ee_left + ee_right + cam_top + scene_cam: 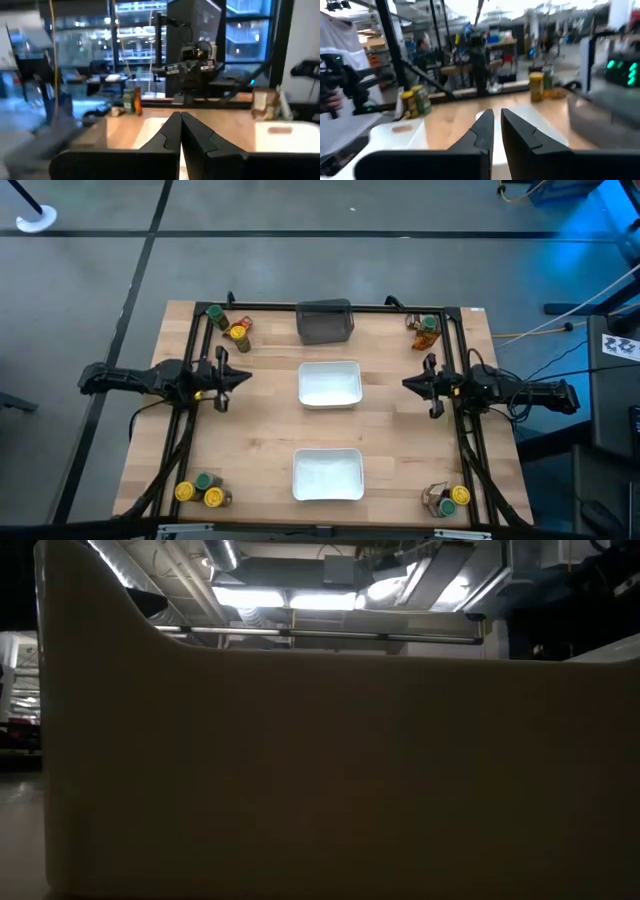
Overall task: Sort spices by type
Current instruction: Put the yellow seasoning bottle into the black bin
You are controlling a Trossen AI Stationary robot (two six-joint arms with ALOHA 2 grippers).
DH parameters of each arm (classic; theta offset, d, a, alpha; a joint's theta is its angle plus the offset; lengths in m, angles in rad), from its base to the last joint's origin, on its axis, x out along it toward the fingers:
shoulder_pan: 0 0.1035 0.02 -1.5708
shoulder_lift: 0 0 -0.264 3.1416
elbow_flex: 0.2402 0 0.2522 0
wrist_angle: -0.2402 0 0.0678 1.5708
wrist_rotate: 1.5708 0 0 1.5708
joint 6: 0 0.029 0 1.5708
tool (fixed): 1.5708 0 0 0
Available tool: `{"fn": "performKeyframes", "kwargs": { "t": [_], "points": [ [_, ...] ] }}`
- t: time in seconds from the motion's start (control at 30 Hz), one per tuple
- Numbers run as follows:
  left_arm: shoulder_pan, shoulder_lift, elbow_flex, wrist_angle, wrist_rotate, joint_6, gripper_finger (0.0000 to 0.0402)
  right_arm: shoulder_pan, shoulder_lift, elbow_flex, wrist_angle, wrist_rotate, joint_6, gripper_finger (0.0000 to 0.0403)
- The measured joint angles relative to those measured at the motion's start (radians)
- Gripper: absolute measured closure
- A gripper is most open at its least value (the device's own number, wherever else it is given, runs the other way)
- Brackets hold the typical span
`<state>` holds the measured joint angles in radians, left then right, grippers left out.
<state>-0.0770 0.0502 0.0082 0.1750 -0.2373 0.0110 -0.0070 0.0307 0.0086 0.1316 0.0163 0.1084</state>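
The spices stand in four small groups at the table's corners. Far left are a green-lidded jar (215,313), a yellow-lidded jar (240,333) and a sachet (246,323). Far right are a green-lidded jar (428,323) and an orange sachet (425,339). Near left stand two yellow-lidded jars (184,492) and a green-lidded one (203,481). Near right are a yellow-lidded jar (460,495) and a sachet (436,499). My left gripper (245,377) (180,120) hovers level at the table's left side, shut and empty. My right gripper (405,383) (497,117) mirrors it on the right, shut with a thin slit and also empty.
Two white trays lie along the table's middle, one farther (330,383) and one nearer (328,474). A dark grey bin (325,321) sits at the far edge. A black frame (196,360) runs around the table. A tray wall (300,770) fills the low view.
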Motion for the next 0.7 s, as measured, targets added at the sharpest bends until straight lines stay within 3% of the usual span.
{"fn": "performKeyframes", "kwargs": {
  "t": [0.1, 0.23, 0.4, 0.53, 0.7],
  "points": [
    [0.0, 0.0, 0.0, 0.011, -0.002, -0.098, 0.0402, 0.0, 0.0, 0.0, 0.078, 0.144, -0.083, 0.0365],
    [0.008, 0.0, 0.0, 0.062, -0.003, -0.078, 0.0402, 0.0, 0.0, 0.003, 0.097, 0.303, -0.083, 0.0365],
    [0.028, 0.0, 0.0, 0.174, -0.021, -0.051, 0.0402, 0.0, 0.004, 0.003, 0.106, 0.358, -0.083, 0.0366],
    [0.048, 0.006, 0.003, 0.268, -0.1, -0.016, 0.0402, 0.0, 0.006, 0.003, 0.151, 0.423, -0.116, 0.0366],
    [0.076, 0.032, 0.063, 0.281, -0.143, 0.05, 0.0402, 0.0, 0.017, 0.004, 0.223, 0.454, -0.179, 0.0365]
  ]
}}
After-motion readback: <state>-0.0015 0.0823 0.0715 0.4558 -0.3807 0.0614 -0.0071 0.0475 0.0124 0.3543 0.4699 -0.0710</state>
